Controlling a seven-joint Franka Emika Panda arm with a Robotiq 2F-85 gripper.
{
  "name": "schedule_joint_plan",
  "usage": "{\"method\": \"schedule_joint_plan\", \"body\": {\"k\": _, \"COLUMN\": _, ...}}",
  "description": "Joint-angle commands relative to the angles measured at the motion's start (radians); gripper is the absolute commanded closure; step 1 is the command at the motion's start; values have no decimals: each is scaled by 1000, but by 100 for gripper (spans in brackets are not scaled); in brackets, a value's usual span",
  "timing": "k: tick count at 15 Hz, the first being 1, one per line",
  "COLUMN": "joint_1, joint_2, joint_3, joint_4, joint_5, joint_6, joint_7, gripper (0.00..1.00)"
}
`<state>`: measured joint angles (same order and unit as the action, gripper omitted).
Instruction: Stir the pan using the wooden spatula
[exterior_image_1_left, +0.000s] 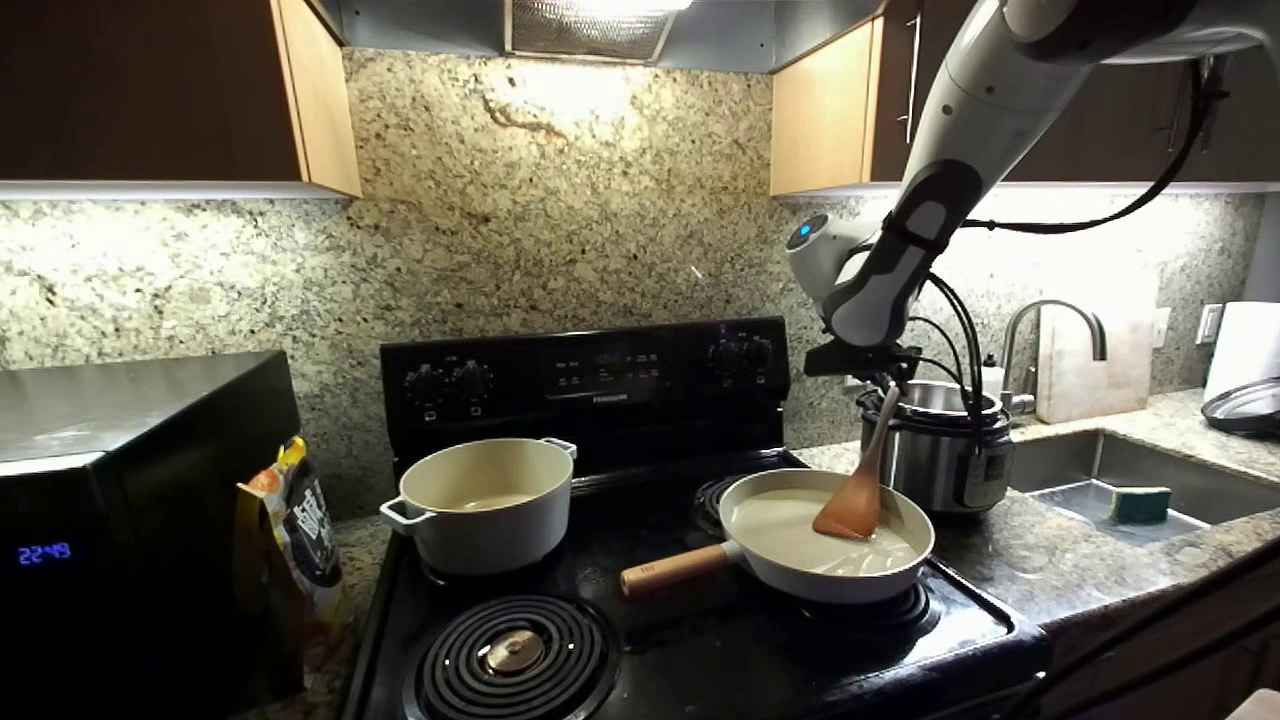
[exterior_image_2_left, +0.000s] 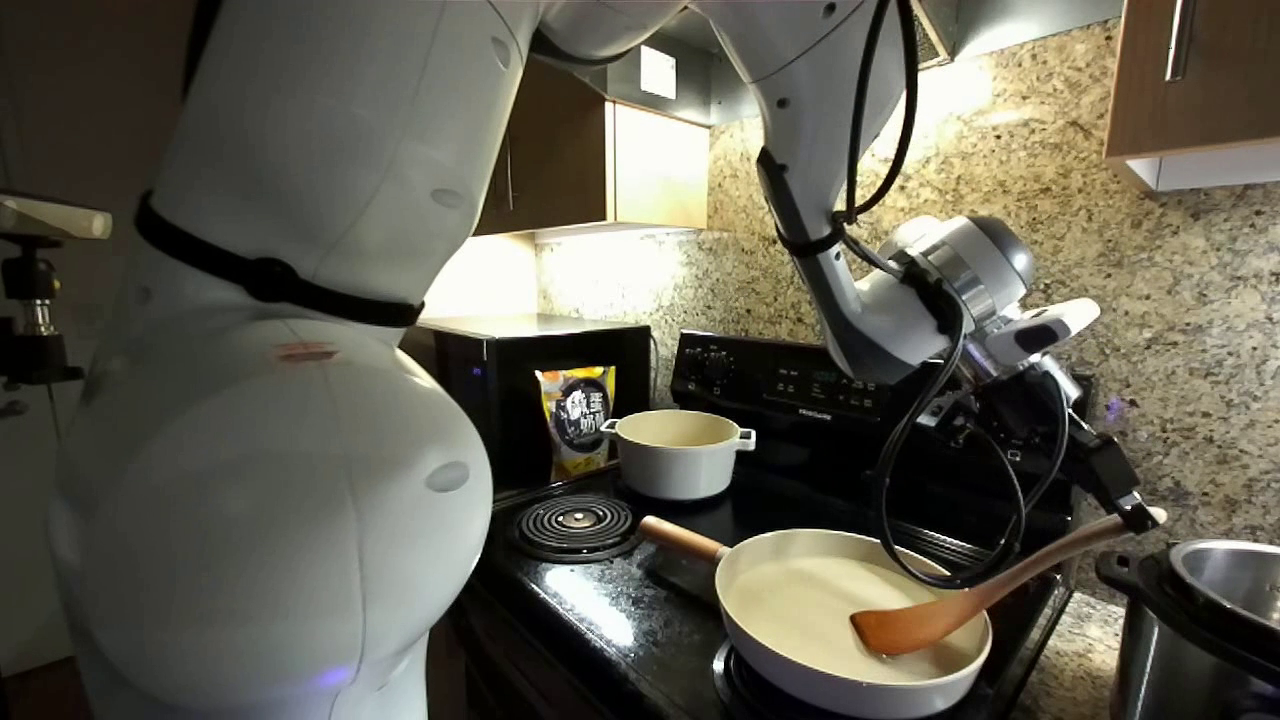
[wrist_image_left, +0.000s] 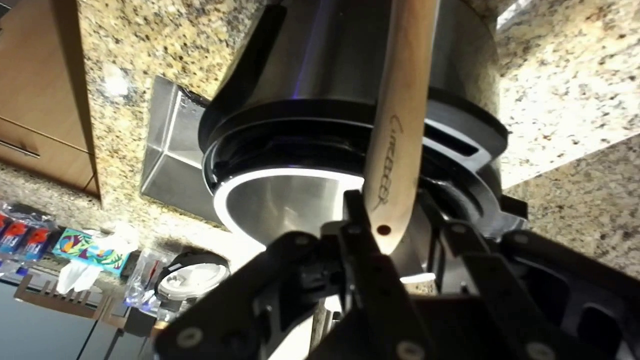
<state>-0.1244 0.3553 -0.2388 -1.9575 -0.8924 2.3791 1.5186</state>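
The cream pan (exterior_image_1_left: 840, 588) (exterior_image_2_left: 860, 700) stands on a stove burner, holding a pale, thin layer of liquid. Its wooden handle (exterior_image_1_left: 672, 572) points away from the steel cooker. Leaning over the rim, the wooden spatula (exterior_image_1_left: 851, 505) (exterior_image_2_left: 915, 628) has its broad orange-brown blade down in the liquid. My gripper (exterior_image_2_left: 1135, 512) is shut on the upper end of the spatula, outside and above the pan. From the wrist view, the light handle (wrist_image_left: 400, 125) runs between the black fingers (wrist_image_left: 354, 205); the blade is out of that view.
A cream two-handled pot (exterior_image_1_left: 490, 530) occupies the back burner. Close to the gripper and pan is a steel cooker (exterior_image_1_left: 940, 470) (wrist_image_left: 340, 70) with its top uncovered. A black cable loop (exterior_image_2_left: 885, 470) hangs over the pan. Beyond lies a sink with a sponge (exterior_image_1_left: 1140, 505).
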Motion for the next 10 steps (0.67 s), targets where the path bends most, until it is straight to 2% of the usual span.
{"method": "schedule_joint_plan", "body": {"k": 1, "joint_1": 33, "joint_2": -4, "joint_3": 22, "joint_4": 40, "joint_5": 13, "joint_6": -45, "joint_7": -25, "gripper": 93}}
{"method": "schedule_joint_plan", "body": {"k": 6, "joint_1": 80, "joint_2": 9, "joint_3": 53, "joint_4": 79, "joint_5": -8, "joint_6": -83, "joint_7": -25, "gripper": 93}}
{"method": "schedule_joint_plan", "body": {"k": 10, "joint_1": 96, "joint_2": 13, "joint_3": 63, "joint_4": 63, "joint_5": -17, "joint_6": -67, "joint_7": -25, "gripper": 93}}
